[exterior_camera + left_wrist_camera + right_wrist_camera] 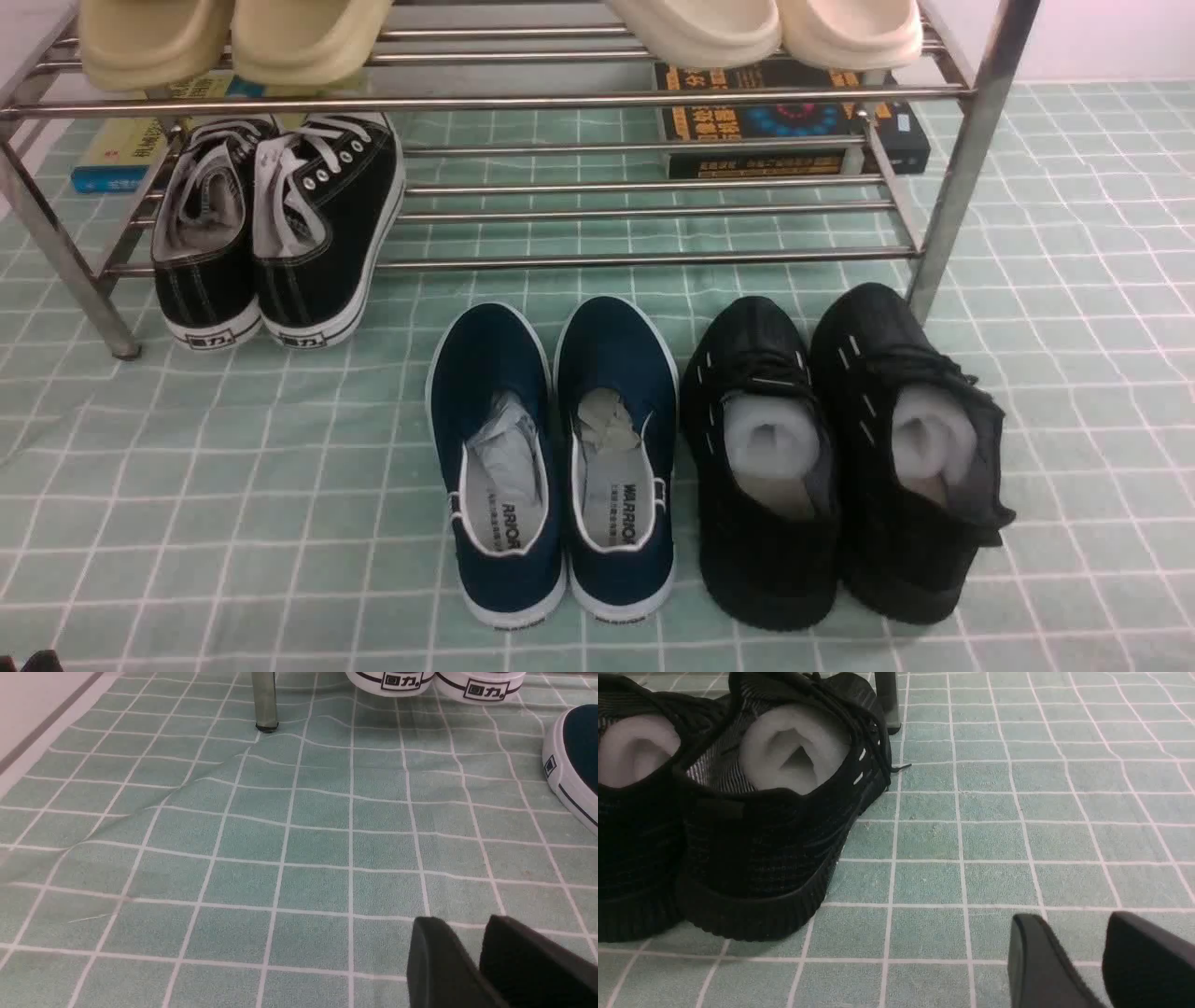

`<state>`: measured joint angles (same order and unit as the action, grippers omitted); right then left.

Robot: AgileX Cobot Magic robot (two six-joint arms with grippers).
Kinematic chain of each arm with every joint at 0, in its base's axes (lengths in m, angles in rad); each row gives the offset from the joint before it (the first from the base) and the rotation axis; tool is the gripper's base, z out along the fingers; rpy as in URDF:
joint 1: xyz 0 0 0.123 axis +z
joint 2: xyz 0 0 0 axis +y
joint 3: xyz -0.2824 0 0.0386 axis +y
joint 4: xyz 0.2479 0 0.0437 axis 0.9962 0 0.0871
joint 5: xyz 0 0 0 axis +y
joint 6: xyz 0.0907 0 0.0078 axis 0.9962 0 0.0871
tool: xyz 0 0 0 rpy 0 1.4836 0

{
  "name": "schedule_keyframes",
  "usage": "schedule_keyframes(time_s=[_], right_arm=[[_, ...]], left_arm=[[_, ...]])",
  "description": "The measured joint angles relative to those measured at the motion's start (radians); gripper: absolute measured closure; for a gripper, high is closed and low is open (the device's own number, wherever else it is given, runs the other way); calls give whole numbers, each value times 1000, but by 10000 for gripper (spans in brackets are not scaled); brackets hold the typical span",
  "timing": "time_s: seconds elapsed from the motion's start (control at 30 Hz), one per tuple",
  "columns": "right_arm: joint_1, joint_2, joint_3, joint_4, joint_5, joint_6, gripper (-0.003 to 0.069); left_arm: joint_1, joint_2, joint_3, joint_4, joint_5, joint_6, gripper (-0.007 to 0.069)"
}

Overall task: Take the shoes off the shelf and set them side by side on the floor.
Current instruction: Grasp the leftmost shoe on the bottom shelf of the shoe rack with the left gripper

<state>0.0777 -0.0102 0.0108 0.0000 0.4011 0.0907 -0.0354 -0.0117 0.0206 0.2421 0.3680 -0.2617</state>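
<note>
The black canvas shoes (271, 233) with white laces stand side by side at the left end of the chrome shelf's (653, 259) lower tier, white heels overhanging the front bar. Those heels (434, 680) show far off in the left wrist view, next to a shelf leg (265, 700). My left gripper (462, 926) hangs low over the mint-green gridded floor (233, 467), its fingers a narrow gap apart and empty. My right gripper (1071, 921) is over bare floor beside the black knit sneakers, open wider with nothing in it. Only the tip of my left gripper shows in the front view.
Navy slip-ons (551, 457) and all-black knit sneakers (840, 457) stand in pairs on the floor before the shelf. Beige slippers (233, 37) and cream slippers (766, 28) fill the upper tier. Books (794, 121) lie behind the shelf. The floor cloth is wrinkled (187, 788) near the left leg.
</note>
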Motion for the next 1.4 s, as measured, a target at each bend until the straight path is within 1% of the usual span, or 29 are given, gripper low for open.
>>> schedule_keyframes(time_s=[0.6, 0.73, 0.8, 0.9, 0.93, 0.97, 1.0, 1.03, 1.07, 1.17, 1.2, 1.3, 1.4], right_arm=[[0, 0, 0, 0, 0, 0, 422], [0, 0, 0, 0, 0, 0, 422], [0, 0, 0, 0, 0, 0, 422], [0, 0, 0, 0, 0, 0, 422], [0, 0, 0, 0, 0, 0, 422], [0, 0, 0, 0, 0, 0, 422], [0, 0, 0, 0, 0, 0, 422], [0, 0, 0, 0, 0, 0, 422], [0, 0, 0, 0, 0, 0, 422], [0, 0, 0, 0, 0, 0, 422], [0, 0, 0, 0, 0, 0, 422], [0, 0, 0, 0, 0, 0, 422], [0, 0, 0, 0, 0, 0, 422]], left_arm=[[0, 0, 0, 15, 2, 0, 417], [0, 0, 0, 36, 3, 0, 412], [0, 0, 0, 35, 3, -14, 410], [0, 0, 0, -30, -1, -87, 409], [0, 0, 0, -72, -3, -127, 408], [0, 0, 0, -194, -10, -241, 409], [0, 0, 0, -209, -12, -241, 409], [0, 0, 1, -321, -14, -358, 409], [0, 0, 2, -411, -14, -442, 407], [0, 0, 4, -560, -16, -594, 404], [0, 0, 5, -589, -16, -630, 402], [0, 0, 5, -605, -16, -662, 399], [0, 0, 5, -560, -21, -661, 395]])
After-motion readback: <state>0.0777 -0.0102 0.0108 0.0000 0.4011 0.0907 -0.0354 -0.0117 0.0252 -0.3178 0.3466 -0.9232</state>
